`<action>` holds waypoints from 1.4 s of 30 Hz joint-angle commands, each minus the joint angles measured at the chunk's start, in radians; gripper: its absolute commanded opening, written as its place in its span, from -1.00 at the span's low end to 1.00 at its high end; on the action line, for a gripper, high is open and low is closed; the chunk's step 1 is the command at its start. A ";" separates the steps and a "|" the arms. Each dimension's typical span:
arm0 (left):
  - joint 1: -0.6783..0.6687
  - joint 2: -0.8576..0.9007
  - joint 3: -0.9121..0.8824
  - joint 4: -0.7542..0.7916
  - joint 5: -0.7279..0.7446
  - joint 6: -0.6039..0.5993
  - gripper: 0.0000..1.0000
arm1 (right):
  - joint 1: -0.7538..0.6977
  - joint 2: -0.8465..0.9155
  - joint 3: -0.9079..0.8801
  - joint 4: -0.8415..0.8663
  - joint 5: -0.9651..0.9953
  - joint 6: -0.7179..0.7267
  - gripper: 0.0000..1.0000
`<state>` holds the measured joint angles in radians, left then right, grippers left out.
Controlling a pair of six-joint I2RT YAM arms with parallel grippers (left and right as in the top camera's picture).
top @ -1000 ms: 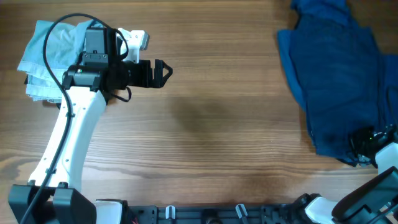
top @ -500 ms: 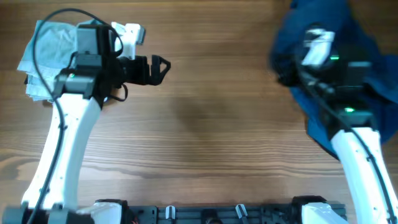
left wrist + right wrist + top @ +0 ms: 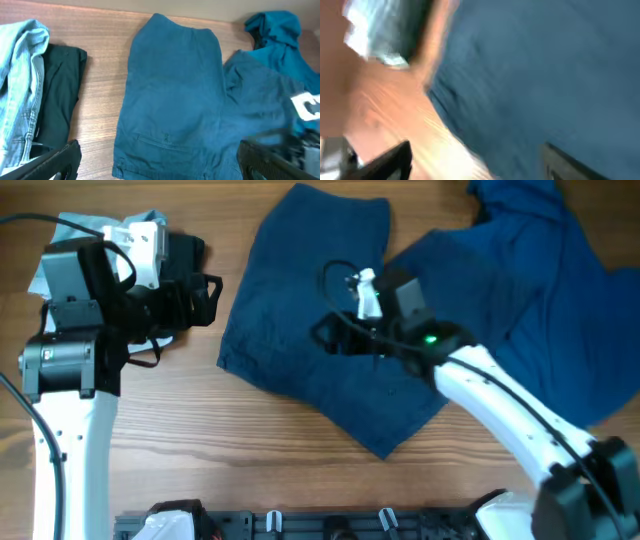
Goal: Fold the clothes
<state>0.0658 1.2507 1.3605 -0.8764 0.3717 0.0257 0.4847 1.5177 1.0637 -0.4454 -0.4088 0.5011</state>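
A dark navy trouser-like garment point(image 3: 320, 310) lies spread flat mid-table, one of the clothes. It takes up the middle of the left wrist view point(image 3: 170, 90). A second navy piece point(image 3: 560, 280) lies rumpled at the right. My right gripper point(image 3: 326, 337) hovers over the spread garment, open with nothing between its fingers; its wrist view is blurred, and the gripper point(image 3: 480, 165) shows cloth point(image 3: 545, 75) beneath it. My left gripper point(image 3: 213, 300) stands open just off the garment's left edge, its jaws empty point(image 3: 160, 165). A pale blue denim piece point(image 3: 20, 75) and a black piece point(image 3: 60, 95) lie at far left.
The bare wooden table point(image 3: 250, 440) shows in front of the garment and between it and the left pile. The denim piece point(image 3: 70, 230) sits partly under the left arm. A bunched teal-blue hood-like fold point(image 3: 275, 30) lies at the far right back.
The right arm swept left across the table, dragging the navy garment from the right side to the middle, and its gripper has opened. The left arm shifted slightly left.
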 commanded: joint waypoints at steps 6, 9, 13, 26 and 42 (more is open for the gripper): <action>-0.086 0.301 0.005 -0.270 -0.113 0.022 0.81 | -0.016 -0.095 0.008 -0.673 0.151 0.005 0.68; -0.086 0.439 0.005 -0.287 -0.124 0.023 0.83 | 0.019 -0.095 -0.094 -0.631 0.171 0.085 0.68; -0.087 0.557 0.005 -0.244 -0.160 0.032 0.86 | 0.106 -0.095 -0.211 -0.515 0.179 0.162 0.68; -0.089 0.598 -0.095 -0.058 -0.161 0.196 0.58 | 0.131 -0.086 -0.431 -0.247 0.253 0.287 0.33; -0.101 0.598 -0.328 0.262 -0.135 0.203 -0.13 | 0.131 0.004 -0.431 -0.166 0.283 0.310 -0.35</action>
<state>-0.0319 1.8309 1.0561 -0.6308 0.2096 0.2214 0.6117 1.4761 0.6559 -0.6415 -0.1658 0.7967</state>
